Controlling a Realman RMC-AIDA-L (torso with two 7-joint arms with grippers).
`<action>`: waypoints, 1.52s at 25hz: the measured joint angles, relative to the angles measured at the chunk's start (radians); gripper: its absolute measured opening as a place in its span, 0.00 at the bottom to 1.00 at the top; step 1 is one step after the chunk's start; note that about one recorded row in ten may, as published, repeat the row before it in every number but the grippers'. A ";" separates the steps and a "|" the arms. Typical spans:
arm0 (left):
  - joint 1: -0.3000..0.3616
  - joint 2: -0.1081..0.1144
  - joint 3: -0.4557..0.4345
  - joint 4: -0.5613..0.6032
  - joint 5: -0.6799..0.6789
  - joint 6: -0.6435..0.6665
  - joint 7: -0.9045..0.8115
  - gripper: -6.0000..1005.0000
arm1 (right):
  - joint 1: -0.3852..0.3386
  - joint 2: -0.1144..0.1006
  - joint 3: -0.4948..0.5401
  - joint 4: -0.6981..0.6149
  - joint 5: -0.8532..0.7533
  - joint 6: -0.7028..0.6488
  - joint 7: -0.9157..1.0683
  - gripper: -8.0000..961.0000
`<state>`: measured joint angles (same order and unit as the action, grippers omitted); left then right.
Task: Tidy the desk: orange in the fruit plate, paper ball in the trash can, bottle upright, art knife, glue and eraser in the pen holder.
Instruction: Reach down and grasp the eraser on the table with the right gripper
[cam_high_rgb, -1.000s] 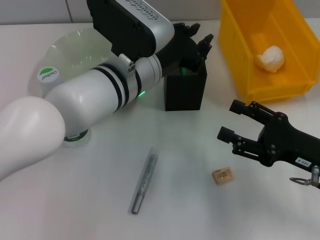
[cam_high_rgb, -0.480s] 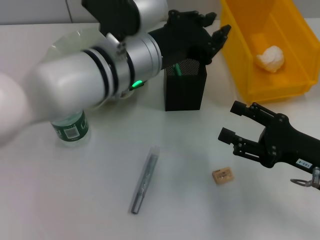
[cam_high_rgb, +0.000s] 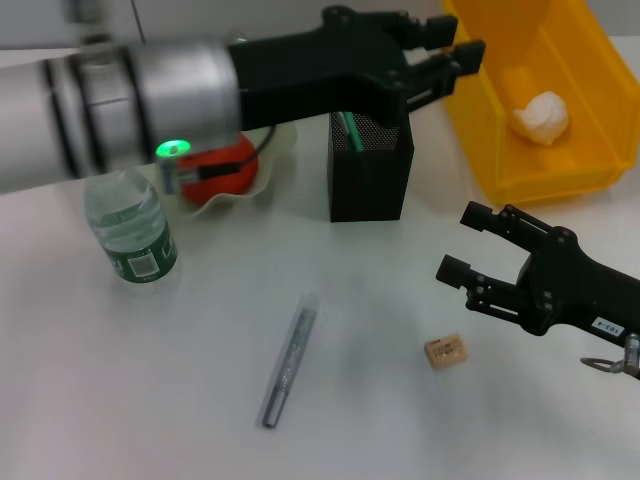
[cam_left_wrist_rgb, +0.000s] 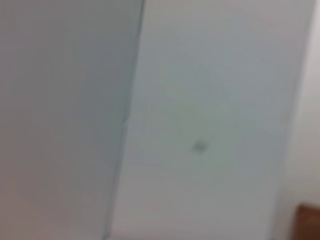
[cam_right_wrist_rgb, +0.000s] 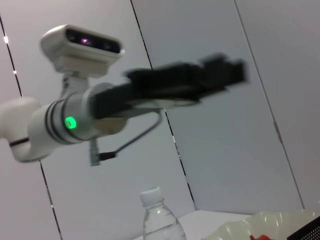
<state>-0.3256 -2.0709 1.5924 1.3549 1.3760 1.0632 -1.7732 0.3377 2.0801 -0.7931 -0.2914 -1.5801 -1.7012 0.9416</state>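
My left gripper (cam_high_rgb: 460, 42) hovers open and empty above the black mesh pen holder (cam_high_rgb: 370, 185); the mint-green art knife (cam_high_rgb: 348, 130) stands inside it. The orange (cam_high_rgb: 215, 165) lies in the pale-green fruit plate (cam_high_rgb: 262, 180). To the left, the bottle (cam_high_rgb: 131, 230) stands upright on the desk (cam_high_rgb: 120, 400). The grey glue stick (cam_high_rgb: 288, 362) and the tan eraser (cam_high_rgb: 445, 351) lie on the desk in front. My right gripper (cam_high_rgb: 458, 240) is open, just right of and above the eraser. The paper ball (cam_high_rgb: 541, 117) sits in the yellow trash can (cam_high_rgb: 520, 180).
The right wrist view shows my left arm (cam_right_wrist_rgb: 170, 85) stretched overhead, the bottle (cam_right_wrist_rgb: 159, 220) and the fruit plate (cam_right_wrist_rgb: 260, 225). The left wrist view shows only a grey wall. The trash can stands close to the right of the pen holder.
My left arm has swung up and rightward off the pen holder, uncovering the bottle, orange and fruit plate. The art knife stays in the holder. The right arm has not moved.
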 joint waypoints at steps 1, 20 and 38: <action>0.000 0.000 0.000 0.000 0.000 0.000 0.000 0.32 | 0.000 0.000 0.000 0.000 0.000 0.000 0.000 0.86; -0.017 0.012 -0.345 -0.680 -0.140 0.712 0.616 0.73 | -0.017 -0.005 -0.006 -0.177 -0.074 -0.010 0.161 0.86; 0.030 0.026 -0.347 -0.802 -0.029 0.690 0.676 0.80 | 0.144 -0.065 -0.006 -0.897 -0.591 -0.344 0.933 0.86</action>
<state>-0.2951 -2.0448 1.2454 0.5527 1.3468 1.7531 -1.0976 0.4815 2.0149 -0.7992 -1.1884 -2.1707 -2.0447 1.8750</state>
